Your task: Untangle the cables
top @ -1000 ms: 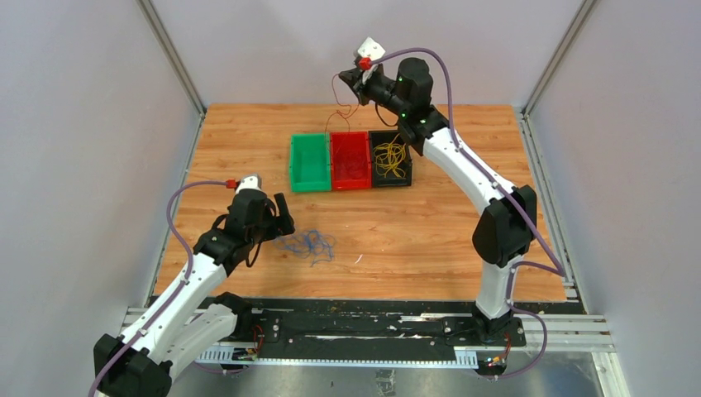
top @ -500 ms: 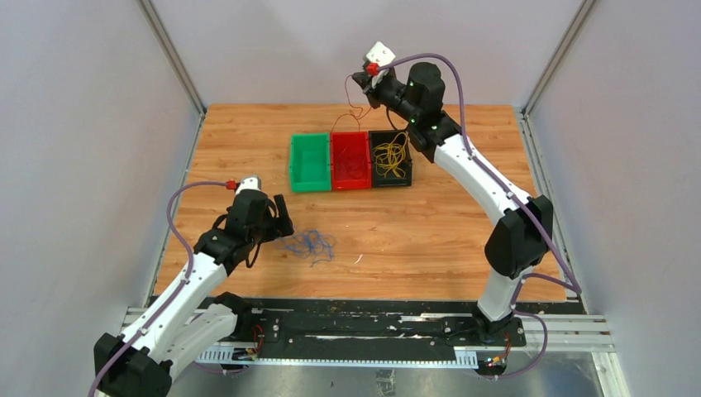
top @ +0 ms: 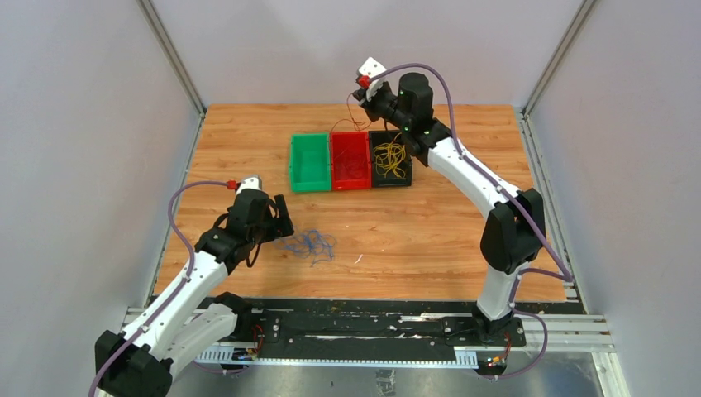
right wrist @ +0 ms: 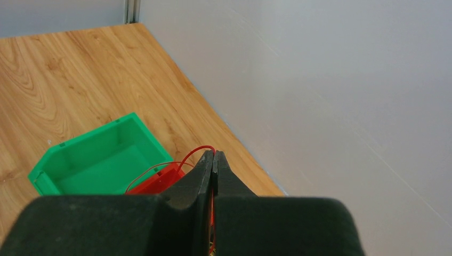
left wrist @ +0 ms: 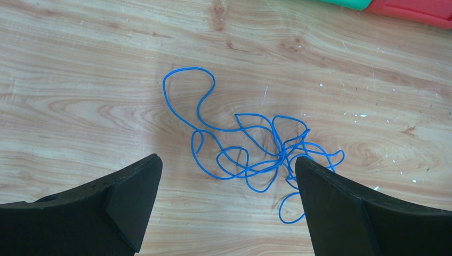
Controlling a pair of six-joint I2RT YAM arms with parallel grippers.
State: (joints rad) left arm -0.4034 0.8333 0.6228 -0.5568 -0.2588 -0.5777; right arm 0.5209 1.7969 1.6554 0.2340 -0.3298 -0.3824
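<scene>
A tangle of blue cable lies on the wooden table in front of my left gripper. In the left wrist view the blue cable spreads just ahead of the left gripper, which is open and holds nothing. My right gripper hangs high above the back of the bins, shut on a thin red cable. That cable droops to the red bin. In the right wrist view the red cable loops out of the shut right gripper. Yellow cables fill the black bin.
Three small bins stand in a row mid-table: a green bin on the left, then red, then black. The green bin shows nothing inside. Grey walls enclose the table on the left, back and right.
The right gripper has shifted right and come down a little with the red cable, whose loop now hangs closer to the red bin. The left arm and the blue cable have not moved.
</scene>
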